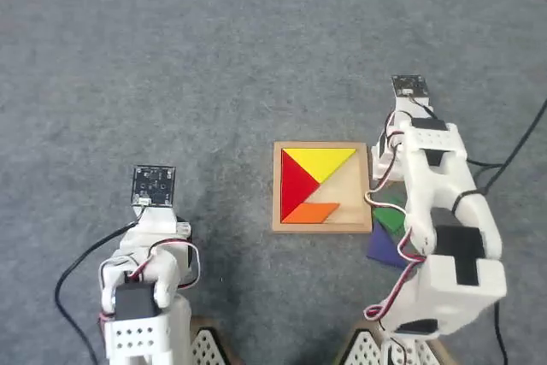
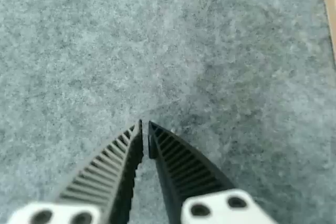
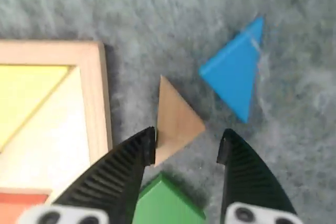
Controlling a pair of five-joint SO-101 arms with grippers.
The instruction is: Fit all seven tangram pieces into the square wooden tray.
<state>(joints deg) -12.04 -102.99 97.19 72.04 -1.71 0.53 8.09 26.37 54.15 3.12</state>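
The square wooden tray (image 1: 363, 187) lies mid-table and holds a yellow triangle (image 1: 320, 161), a red triangle (image 1: 295, 184) and an orange parallelogram (image 1: 311, 212). My right arm (image 1: 436, 177) hangs over the loose pieces just right of the tray. My right gripper (image 3: 186, 142) is open, astride a tan triangle (image 3: 176, 121) on the carpet beside the tray's rim (image 3: 97, 98). A blue triangle (image 3: 233, 74) lies a little beyond it, and a green piece (image 3: 165, 203) sits near the fingers. My left gripper (image 2: 144, 124) is shut on nothing above bare carpet.
Grey carpet covers the whole table. A green piece (image 1: 390, 218) and a purple piece (image 1: 385, 250) peek out from under the right arm. My left arm (image 1: 149, 237) stands well left of the tray, whose edge (image 2: 331, 9) shows in its wrist view.
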